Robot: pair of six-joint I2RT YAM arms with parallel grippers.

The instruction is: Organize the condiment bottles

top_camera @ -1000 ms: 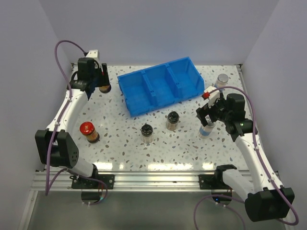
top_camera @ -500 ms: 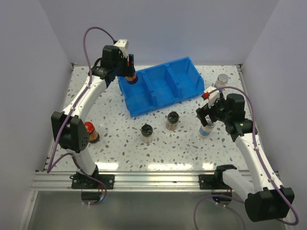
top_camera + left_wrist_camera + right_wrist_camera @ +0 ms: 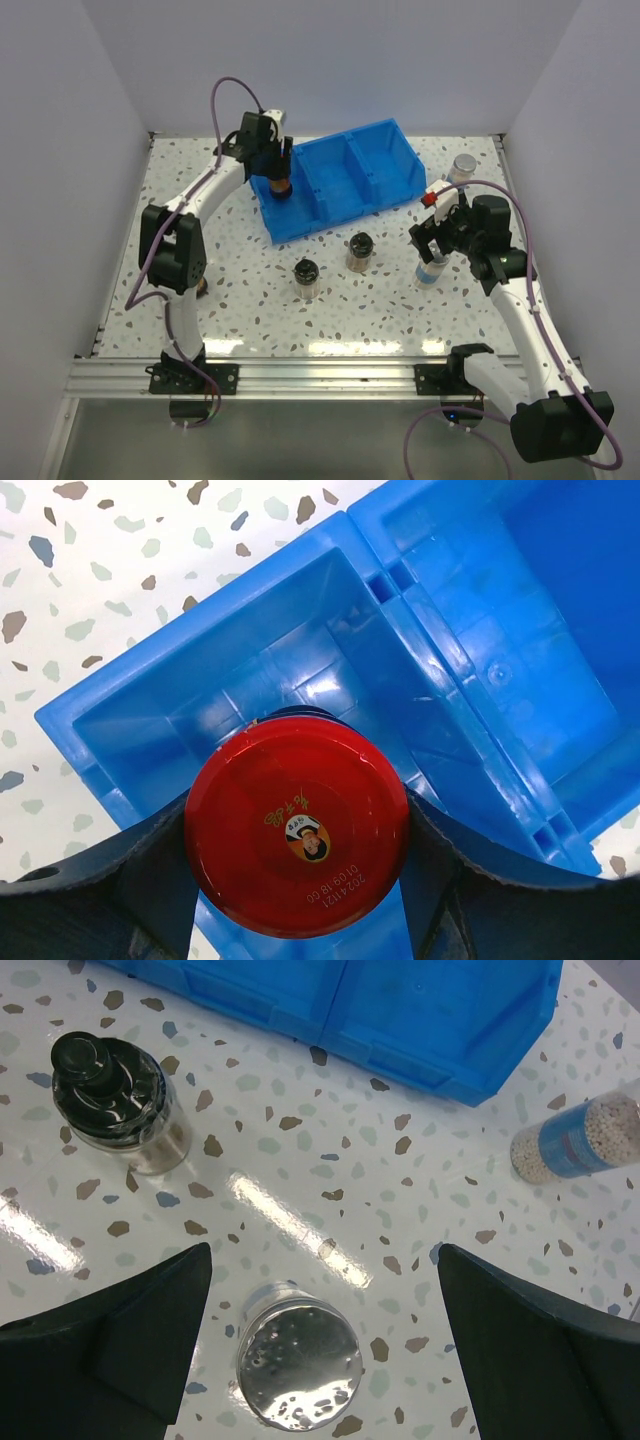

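My left gripper (image 3: 281, 178) is shut on a red-capped jar (image 3: 297, 825) with dark contents. It holds the jar upright over the left compartment of the blue bin (image 3: 250, 670); I cannot tell whether the jar touches the floor. My right gripper (image 3: 436, 242) is open and hovers above a silver-capped jar (image 3: 298, 1362), its fingers (image 3: 120, 1340) wide on either side and not touching it. Two black-capped jars (image 3: 306, 276) (image 3: 360, 250) stand in front of the bin (image 3: 340, 178). Another silver-capped jar (image 3: 462, 167) stands at the back right. The other red-capped jar is almost hidden behind the left arm.
The bin's middle and right compartments (image 3: 385, 160) hold nothing. The right wrist view shows one black-capped jar (image 3: 115, 1095), the bin's front wall (image 3: 400, 1010) and the far silver-capped jar (image 3: 578, 1140). White walls close in the table at the back and sides.
The left arm has swung right with the red-capped jar, from the table's far left corner to over the bin's left compartment. The right arm has not moved.
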